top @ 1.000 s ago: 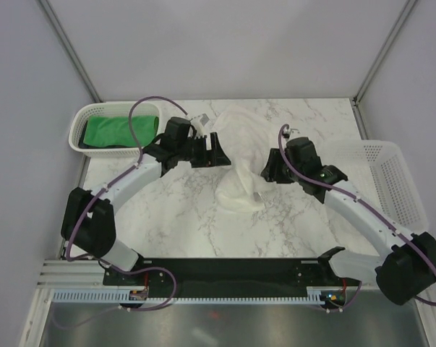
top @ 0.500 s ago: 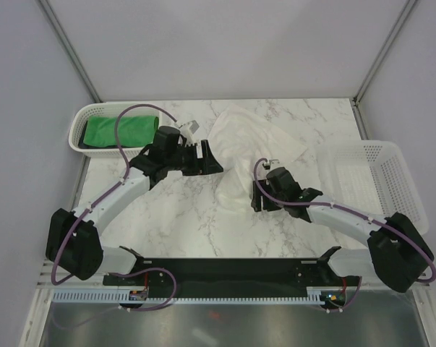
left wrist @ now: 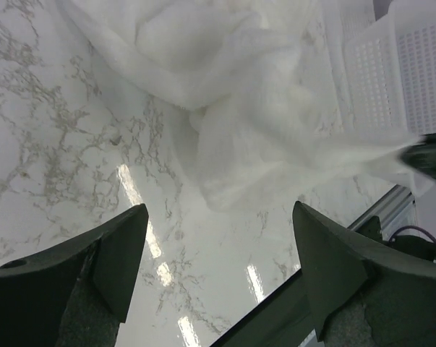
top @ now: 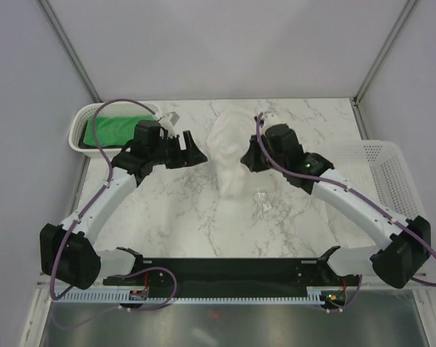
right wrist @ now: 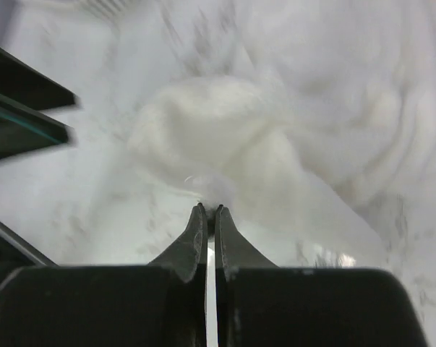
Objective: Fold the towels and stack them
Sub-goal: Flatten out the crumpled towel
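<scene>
We logged a marble-patterned desk, a white mesh basket at its left rear, and a second basket at its right edge.

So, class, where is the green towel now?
In the top view, the green towel lies inside the white mesh basket at the far-left corner of the table, beside the left gripper.
</scene>
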Tool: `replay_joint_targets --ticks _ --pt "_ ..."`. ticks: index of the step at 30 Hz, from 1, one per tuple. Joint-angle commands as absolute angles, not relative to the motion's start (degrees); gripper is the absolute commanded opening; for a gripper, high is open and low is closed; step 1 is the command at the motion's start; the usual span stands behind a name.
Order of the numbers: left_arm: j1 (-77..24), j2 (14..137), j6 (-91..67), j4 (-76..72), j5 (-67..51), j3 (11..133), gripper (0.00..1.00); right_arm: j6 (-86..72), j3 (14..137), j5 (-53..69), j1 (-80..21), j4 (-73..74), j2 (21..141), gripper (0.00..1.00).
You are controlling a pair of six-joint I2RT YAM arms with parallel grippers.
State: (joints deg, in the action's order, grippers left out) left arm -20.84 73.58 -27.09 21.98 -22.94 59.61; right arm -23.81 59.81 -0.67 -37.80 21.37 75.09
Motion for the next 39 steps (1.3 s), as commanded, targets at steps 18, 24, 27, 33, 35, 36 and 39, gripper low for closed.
replay_joint_targets --ticks 18,24,27,33,35,36,39 --pt "-18.9 64.76 -22.76 13.36 -41.29 60.82 0.91 -37.71 78.23 5.47 -38.06 19.86 73.92 0.0" --pt "-19.78 66.27 -25.93 9.41 -40.97 59.24 0.91 -35.42 76.82 11.95 -38.14 17.85 78.91 0.0" --pt "-17.86 66.27 -27.68 13.68 -29.03 58.71 0.91 -32.61 75.41 11.26 -38.23 16.79 83.47 0.0" --pt "-11.78 69.52 -31.03 16.25 -26.46 55.99 0.89 -24.2 83.3 9.94 -40.51 22.73 99.45 0.02" --pt "-11.6 69.87 -29.89 16.78 -24.53 54.93 0.89 -22.94 88.38 4.87 -41.13 26.44 102.55 0.23" --pt "-11.34 69.96 -29.53 17.05 -24.35 54.76 0.89 -22.85 89.11 2.31 -41.13 28.98 103.09 0.36" --pt "-10.99 71.18 -27.6 18.1 -24.0 54.93 0.89 -22.76 88.51 -4.36 -41.22 31.1 98.73 0.54"
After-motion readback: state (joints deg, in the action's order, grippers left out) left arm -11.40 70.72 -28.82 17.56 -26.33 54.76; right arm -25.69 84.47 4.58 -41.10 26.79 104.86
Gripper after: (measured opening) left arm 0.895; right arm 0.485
